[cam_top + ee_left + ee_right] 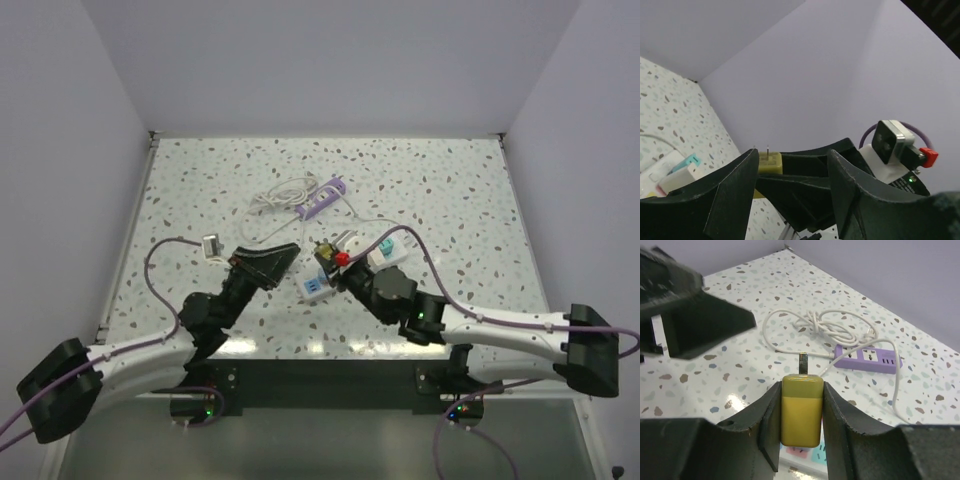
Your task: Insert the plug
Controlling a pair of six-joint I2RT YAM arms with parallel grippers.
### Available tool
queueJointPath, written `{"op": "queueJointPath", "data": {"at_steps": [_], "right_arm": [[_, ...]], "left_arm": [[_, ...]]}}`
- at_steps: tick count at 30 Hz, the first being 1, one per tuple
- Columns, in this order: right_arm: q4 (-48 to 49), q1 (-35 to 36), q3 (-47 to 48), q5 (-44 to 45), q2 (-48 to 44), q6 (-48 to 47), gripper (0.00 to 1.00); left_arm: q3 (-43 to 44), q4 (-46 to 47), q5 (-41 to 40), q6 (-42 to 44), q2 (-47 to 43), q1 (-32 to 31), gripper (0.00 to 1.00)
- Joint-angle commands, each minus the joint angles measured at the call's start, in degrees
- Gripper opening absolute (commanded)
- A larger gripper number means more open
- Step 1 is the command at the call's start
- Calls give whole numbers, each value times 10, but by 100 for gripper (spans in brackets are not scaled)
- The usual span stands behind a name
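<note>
In the top view, the right gripper [330,258] sits at the frame's centre, closed on a yellow plug [324,249] that hangs high above a white power strip [375,252] lying aslant on the speckled table [450,200]. Just left of it, the left gripper [282,265] points toward the plug with its fingers spread wide and nothing between them. Further up the frame lie a purple power strip [322,198] and a coiled white cable [285,193].

In the left wrist view, the left gripper [792,160] is wide open and holds nothing. Through the gap, the yellow plug [767,162] shows between the right arm's dark fingers, its thin prongs [768,149] pointing up. The white power strip [677,174] is at lower left.

In the right wrist view, the right gripper [801,405] clamps both flat sides of the yellow plug [801,412], a smooth, rounded block standing upright, with one metal prong [803,361] visible on top. The white power strip [805,452] peeks out beneath it. The left gripper [690,315] fills the upper left. The purple power strip [867,358] and white cable [815,326] lie beyond, and any print on that strip is too small to read.
</note>
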Motion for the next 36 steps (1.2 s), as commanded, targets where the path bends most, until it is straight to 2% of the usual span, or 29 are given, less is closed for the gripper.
{"op": "queueJointPath", "data": {"at_steps": [1, 4, 6, 8, 11, 14, 17, 21, 26, 36], "right_arm": [[-101, -23, 2, -76, -61, -34, 0], [-147, -25, -1, -178, -87, -73, 0], [-175, -25, 11, -246, -99, -91, 0], [-233, -25, 30, -275, -92, -102, 0], [-280, -25, 59, -291, -75, -115, 0], [-282, -25, 66, -291, -58, -122, 0], [-285, -25, 68, -289, -47, -127, 0], [-290, -25, 71, -278, -43, -134, 0], [-296, -25, 67, -255, -62, -136, 0], [-301, -25, 61, -252, -89, -140, 0]], "left_arm": [[41, -70, 70, 91, -55, 20, 63], [80, -144, 147, 127, -66, 49, 64], [112, -202, 237, 148, -46, 80, 64], [132, -222, 337, 157, -20, 102, 66], [157, -222, 426, 170, 38, 105, 66], [160, -217, 477, 182, 74, 105, 70], [141, -228, 487, 198, 77, 105, 70], [104, -250, 453, 208, 26, 106, 70], [98, -313, 410, 228, -31, 105, 73], [106, -300, 440, 237, 25, 108, 74]]}}
